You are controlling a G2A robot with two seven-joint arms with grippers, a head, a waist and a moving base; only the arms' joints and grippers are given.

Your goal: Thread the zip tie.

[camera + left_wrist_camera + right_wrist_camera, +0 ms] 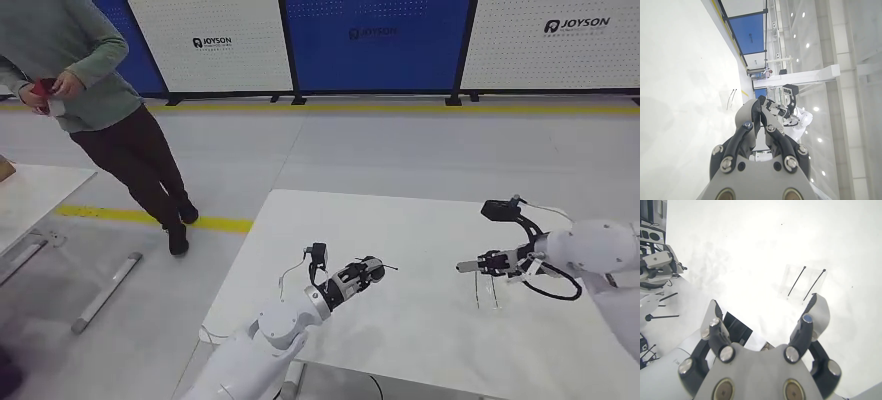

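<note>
While the left tool (378, 267) clamps a zip tie (683, 266), the right tool (764, 299) gapes near two ties (796, 281).

A thin black zip tie (796, 281) and a second zip tie (814, 285) lie straight, side by side and slightly apart on a faint clear sheet (785, 275) on the white counter (753, 237), heads pointing the same way; a third zip tie (684, 267) juts head-first from the closed jaws of the left gripper (760, 106).
</note>
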